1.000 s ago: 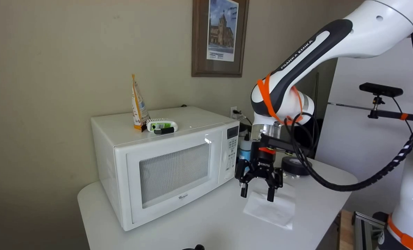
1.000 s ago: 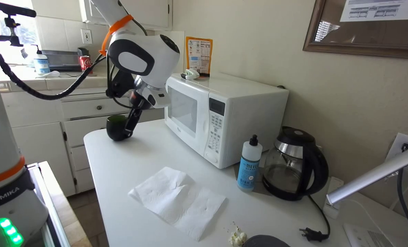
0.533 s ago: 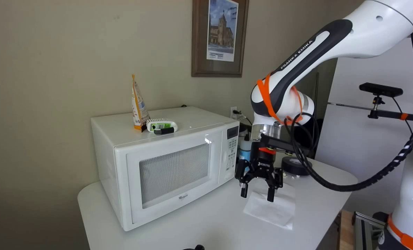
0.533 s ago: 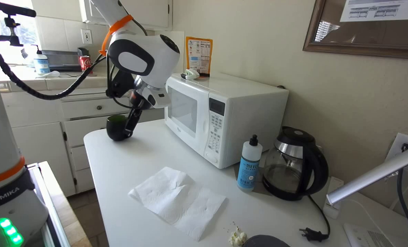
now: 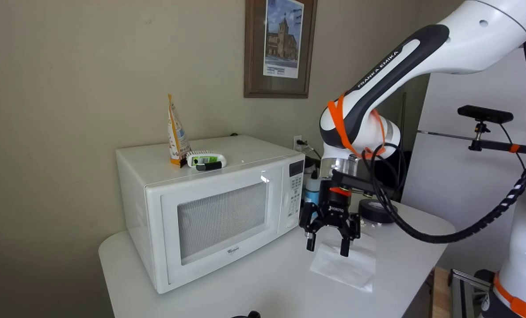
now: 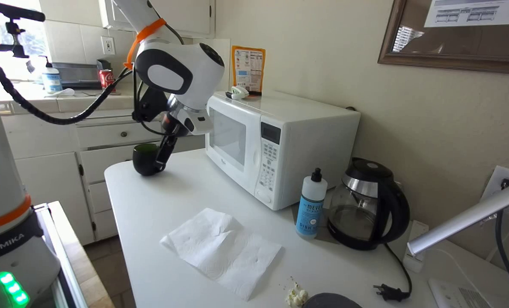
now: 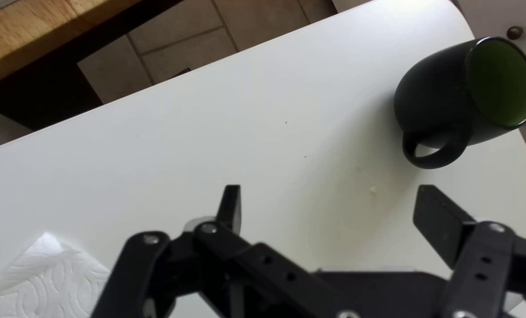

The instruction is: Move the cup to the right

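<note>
Hand points down, spread, seemingly near cup.

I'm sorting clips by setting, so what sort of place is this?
Most likely a kitchen, though whether in a home or a workplace I cannot tell: there is a microwave, a glass kettle and, in the background of an exterior view, white cabinets.
</note>
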